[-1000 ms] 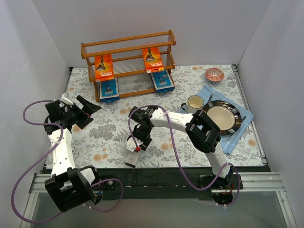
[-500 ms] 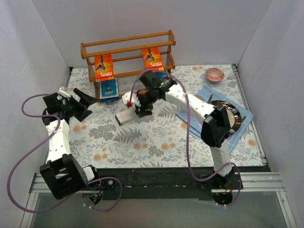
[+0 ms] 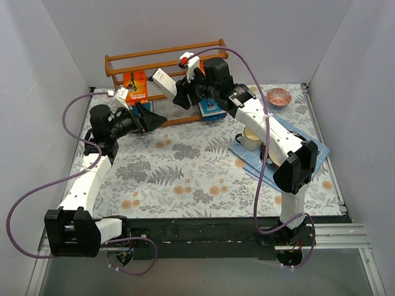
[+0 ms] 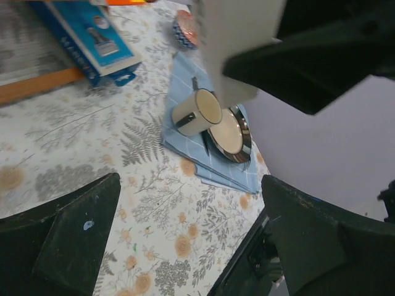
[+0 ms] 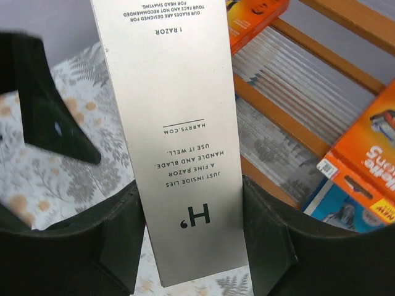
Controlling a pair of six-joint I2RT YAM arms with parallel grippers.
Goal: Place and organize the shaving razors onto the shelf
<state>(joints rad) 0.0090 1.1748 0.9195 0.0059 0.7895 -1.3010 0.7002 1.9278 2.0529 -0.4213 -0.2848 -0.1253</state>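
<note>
Slim white box (image 5: 179, 142) held up in front of the shelf (image 3: 165, 61) by the right gripper (image 5: 191, 246).
Its pale grey-white face carries print reading "1 RAZOR" and a large "H"; the jaws clamp one end from both sides. An orange pack (image 3: 134, 86) stands on the shelf, with a blue pack (image 3: 213, 110) on the lower tier. The left gripper (image 3: 151, 117) hovers nearby, jaws wide and empty, over a floral worktop (image 3: 185, 172) between white walls (image 3: 62, 49).
</note>
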